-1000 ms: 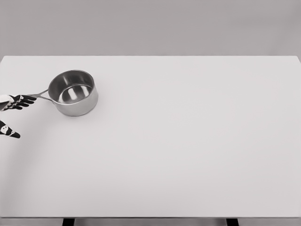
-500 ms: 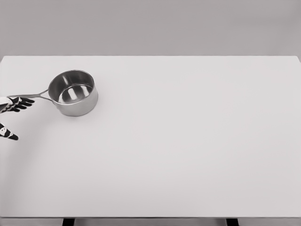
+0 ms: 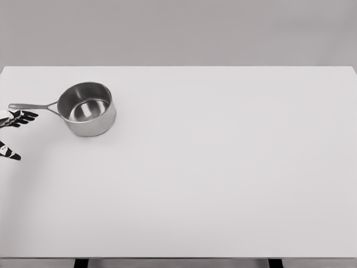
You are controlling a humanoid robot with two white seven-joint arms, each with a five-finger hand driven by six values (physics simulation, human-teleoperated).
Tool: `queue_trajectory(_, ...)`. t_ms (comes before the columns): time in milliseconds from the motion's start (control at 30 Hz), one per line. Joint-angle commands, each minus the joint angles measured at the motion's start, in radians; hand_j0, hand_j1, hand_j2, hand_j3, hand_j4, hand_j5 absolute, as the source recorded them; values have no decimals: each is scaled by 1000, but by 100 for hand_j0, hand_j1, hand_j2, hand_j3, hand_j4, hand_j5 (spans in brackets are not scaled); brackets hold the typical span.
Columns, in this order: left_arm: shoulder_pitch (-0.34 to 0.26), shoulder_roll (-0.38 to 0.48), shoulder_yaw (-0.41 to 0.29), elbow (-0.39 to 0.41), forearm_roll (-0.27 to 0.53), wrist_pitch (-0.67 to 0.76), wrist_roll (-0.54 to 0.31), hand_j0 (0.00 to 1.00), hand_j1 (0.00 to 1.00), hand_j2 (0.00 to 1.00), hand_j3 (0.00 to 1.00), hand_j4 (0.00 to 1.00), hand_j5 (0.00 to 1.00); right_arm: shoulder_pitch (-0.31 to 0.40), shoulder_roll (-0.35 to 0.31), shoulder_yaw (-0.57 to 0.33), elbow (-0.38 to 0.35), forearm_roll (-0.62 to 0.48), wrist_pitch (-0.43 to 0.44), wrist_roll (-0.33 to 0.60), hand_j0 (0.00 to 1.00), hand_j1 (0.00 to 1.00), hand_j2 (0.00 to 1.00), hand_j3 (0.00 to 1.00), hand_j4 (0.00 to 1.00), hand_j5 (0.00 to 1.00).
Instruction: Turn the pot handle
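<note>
One hand is in view, the left hand (image 3: 12, 125), at the picture's left edge over the left part of the white bench (image 3: 212, 184). Its fingers (image 3: 25, 116) are spread and hold nothing; the thumb sits apart, nearer the camera. Just beyond the fingertips lies the pot handle (image 3: 32, 106), pointing left, seemingly clear of them. To the right stands the steel pot (image 3: 87, 109), upright and empty. Judgement: handle released, rotation possibly finished.

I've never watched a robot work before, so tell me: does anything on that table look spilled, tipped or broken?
Nothing stands out. The steel pot sits upright and empty on the white table, handle pointing left. The left hand is beside the handle, fingers open.
</note>
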Motion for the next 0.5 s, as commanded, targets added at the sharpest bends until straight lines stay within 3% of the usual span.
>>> queue_trajectory(0,0,-10,0,12,-11,0,0,100,100,100,100,100,100,0,0,1,0,0,0,0,100,100,100,100,100,100)
queue_trajectory(467,-34,-42,-1,39,-45,0,23,100,100,100,100,100,100,0,0,1,0,0,0,0,100,100,100,100,100,100)
